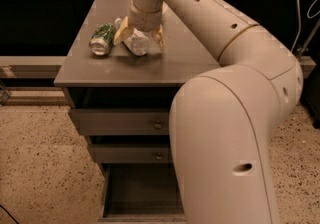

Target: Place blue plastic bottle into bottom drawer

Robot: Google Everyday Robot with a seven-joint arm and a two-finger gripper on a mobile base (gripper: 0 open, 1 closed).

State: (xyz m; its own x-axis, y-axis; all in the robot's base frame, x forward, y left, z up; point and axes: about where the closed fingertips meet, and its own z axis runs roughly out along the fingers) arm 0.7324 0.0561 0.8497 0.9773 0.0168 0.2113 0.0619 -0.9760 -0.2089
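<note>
The blue plastic bottle [136, 44] lies on its side on top of the grey cabinet [100, 70], near the middle. My gripper [140, 35] reaches down over it from behind, with one yellowish finger on each side of the bottle; the jaws look open and straddle it. The bottom drawer [145, 195] is pulled out below and shows a dark interior; my arm hides its right part.
A green patterned can [102, 38] lies on its side just left of the bottle. Two shallower drawers with round knobs [158, 125] are shut above the bottom drawer. My large arm [235, 138] fills the right foreground. Speckled floor lies to the left.
</note>
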